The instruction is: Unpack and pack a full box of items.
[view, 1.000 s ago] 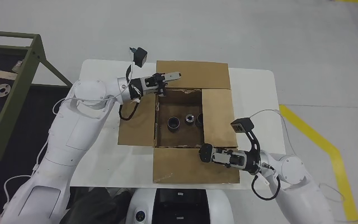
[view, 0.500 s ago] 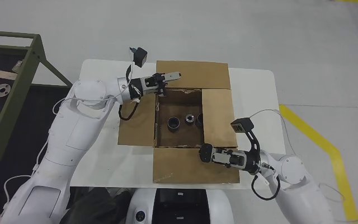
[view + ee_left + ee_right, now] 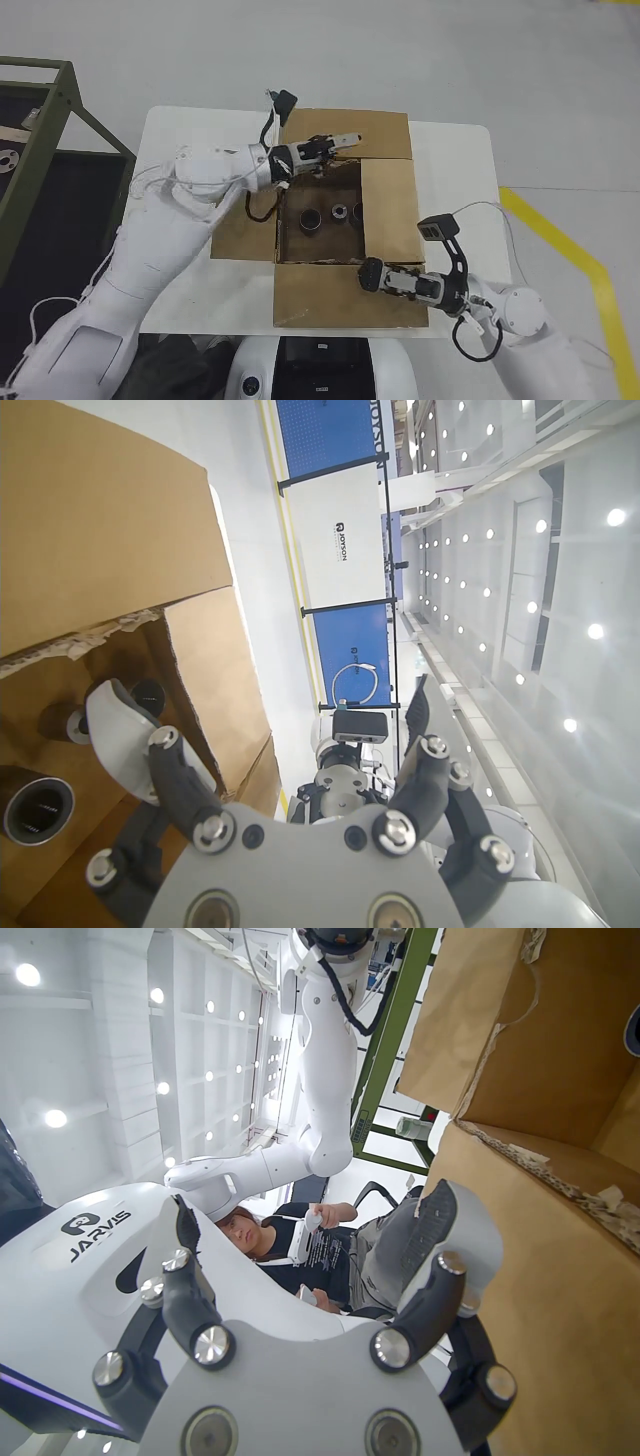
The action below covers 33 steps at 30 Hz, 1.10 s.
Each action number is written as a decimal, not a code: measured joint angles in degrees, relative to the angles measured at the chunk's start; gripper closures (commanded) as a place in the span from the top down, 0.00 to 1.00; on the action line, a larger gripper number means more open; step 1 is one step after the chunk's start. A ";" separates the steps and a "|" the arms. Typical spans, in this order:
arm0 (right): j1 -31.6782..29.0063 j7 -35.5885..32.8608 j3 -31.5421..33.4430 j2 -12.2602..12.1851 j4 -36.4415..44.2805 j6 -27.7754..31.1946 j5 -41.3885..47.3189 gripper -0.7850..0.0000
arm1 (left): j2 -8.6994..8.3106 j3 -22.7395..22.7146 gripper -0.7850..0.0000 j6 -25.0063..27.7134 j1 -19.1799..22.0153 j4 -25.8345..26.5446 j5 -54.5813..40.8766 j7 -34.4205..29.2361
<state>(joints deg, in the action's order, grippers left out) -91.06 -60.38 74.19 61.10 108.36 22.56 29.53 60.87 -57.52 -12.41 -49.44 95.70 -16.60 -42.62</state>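
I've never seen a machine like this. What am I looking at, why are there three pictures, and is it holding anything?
It is a white robot with two arms, each ending in a two-fingered gripper, working at a white table. The top view comes from a camera above the arms, looking down. The other two pictures come from a camera on each wrist, so you see that arm's fingers up close. On the table stands an open cardboard box with its flaps folded out, and three short dark tubes stand on its floor. The left gripper hovers over the box's far side with its fingers spread. The right gripper is at the near flap, also open. Neither holds anything.
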 measured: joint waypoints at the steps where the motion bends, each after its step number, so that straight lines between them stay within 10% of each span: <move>1: -0.30 0.03 0.16 -0.04 0.15 0.15 -0.08 1.00 | 0.31 0.96 1.00 -0.27 0.51 -0.41 0.12 0.67; 33: -4.58 2.66 2.68 -0.90 1.79 0.23 -0.29 1.00 | 8.30 16.64 1.00 1.55 7.42 -16.34 1.39 7.18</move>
<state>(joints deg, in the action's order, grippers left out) -95.64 -57.71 76.87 60.20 110.15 22.79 29.24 69.17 -40.87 -10.85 -42.02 79.36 -15.21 -35.44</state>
